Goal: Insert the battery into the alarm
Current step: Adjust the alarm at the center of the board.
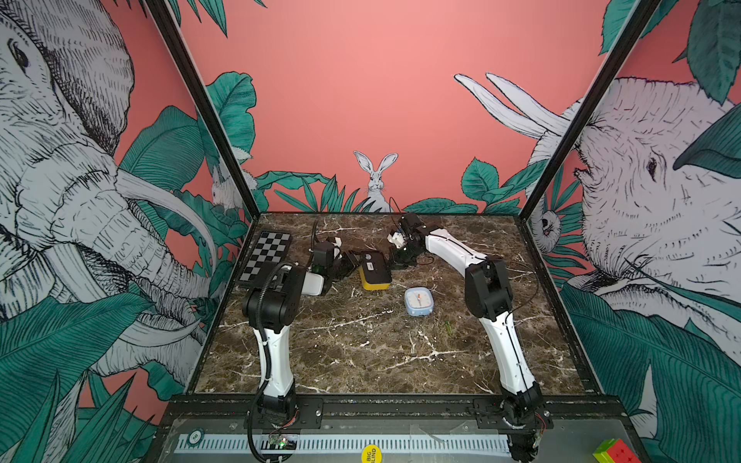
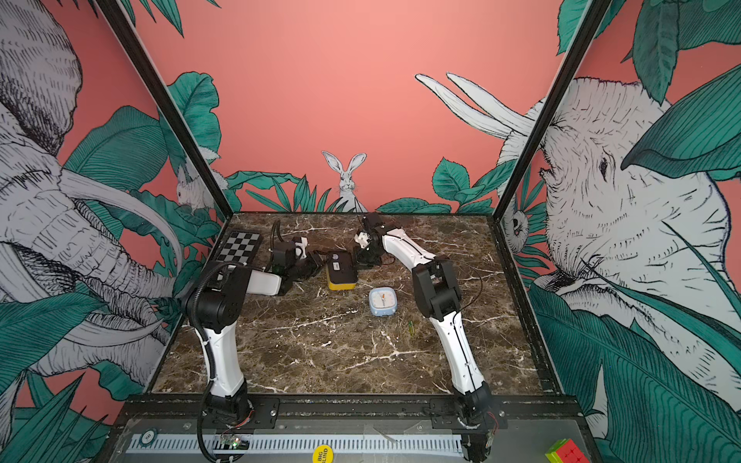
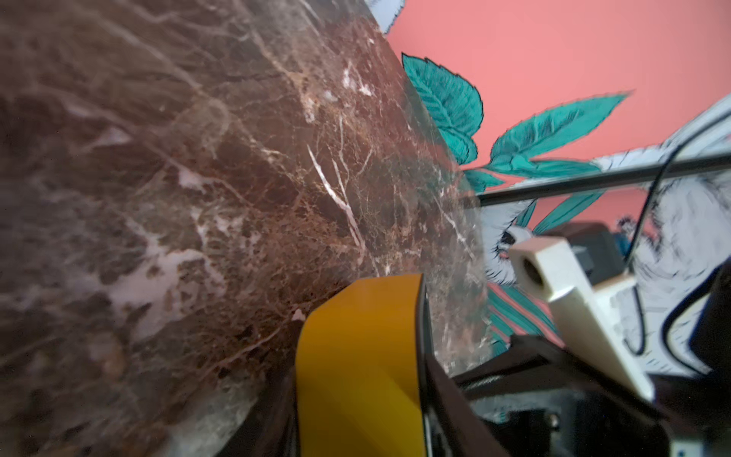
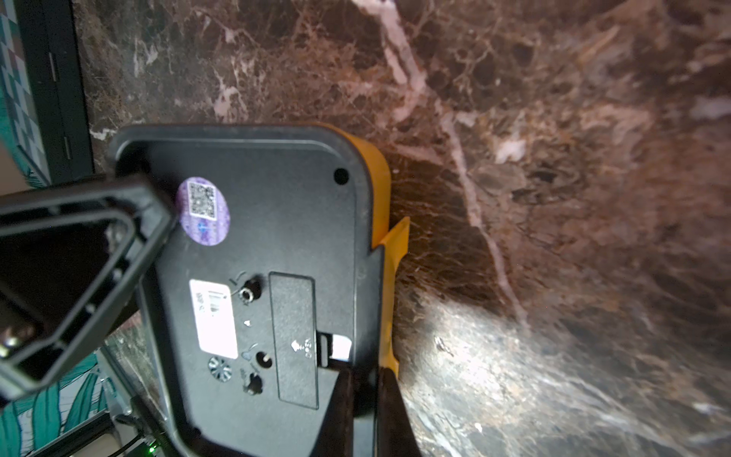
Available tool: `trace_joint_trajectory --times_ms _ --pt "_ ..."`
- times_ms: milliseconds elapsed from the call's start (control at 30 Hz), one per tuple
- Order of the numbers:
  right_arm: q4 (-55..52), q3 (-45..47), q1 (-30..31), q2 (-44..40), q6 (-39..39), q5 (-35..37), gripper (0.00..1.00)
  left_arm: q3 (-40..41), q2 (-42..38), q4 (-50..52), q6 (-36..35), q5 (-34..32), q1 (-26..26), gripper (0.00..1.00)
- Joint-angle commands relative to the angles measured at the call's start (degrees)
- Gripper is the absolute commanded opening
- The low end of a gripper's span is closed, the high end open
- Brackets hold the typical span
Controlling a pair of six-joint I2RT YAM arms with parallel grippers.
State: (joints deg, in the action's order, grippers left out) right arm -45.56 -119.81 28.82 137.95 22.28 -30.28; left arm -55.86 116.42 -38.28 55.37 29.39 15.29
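Note:
The alarm (image 1: 375, 272) is yellow with a black back and lies face down at the middle back of the marble table, as both top views show (image 2: 341, 272). My left gripper (image 1: 355, 262) comes from its left. In the left wrist view the yellow side (image 3: 356, 356) is between the fingers, which are still closing. My right gripper (image 4: 366, 380) is shut on the alarm's black rim beside the closed battery cover (image 4: 294, 340). A small green stick (image 1: 448, 328) lies right of centre; it is too small to tell whether it is the battery.
A light-blue clock (image 1: 419, 301) stands face up in front of the yellow alarm. A checkerboard (image 1: 264, 256) lies at the back left. A colour cube (image 1: 613, 453) sits outside the table's front rail. The enclosure walls close in on three sides.

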Motion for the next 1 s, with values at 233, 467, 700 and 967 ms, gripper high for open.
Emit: trace_joint_trajectory --times_ms 233,467,700,967 --pt "3.7 3.9 -0.3 0.2 -1.4 -0.1 0.22 0.8 -1.3 -4.3 1.8 1.1 0.4 0.3" --pt "40.9 30.3 -1.5 -18.1 -1.7 0.0 0.43 2.5 -10.0 8.0 -1.3 -4.9 0.4 0.28" --pt "58.8 50.4 3.6 -32.7 -25.8 7.6 0.65 -1.8 -16.5 28.1 -3.8 -11.9 1.1 0.25" --pt "69.5 63.7 15.3 -35.6 -50.9 21.2 0.79 -6.1 -19.4 41.1 -1.8 -17.0 2.2 0.22"
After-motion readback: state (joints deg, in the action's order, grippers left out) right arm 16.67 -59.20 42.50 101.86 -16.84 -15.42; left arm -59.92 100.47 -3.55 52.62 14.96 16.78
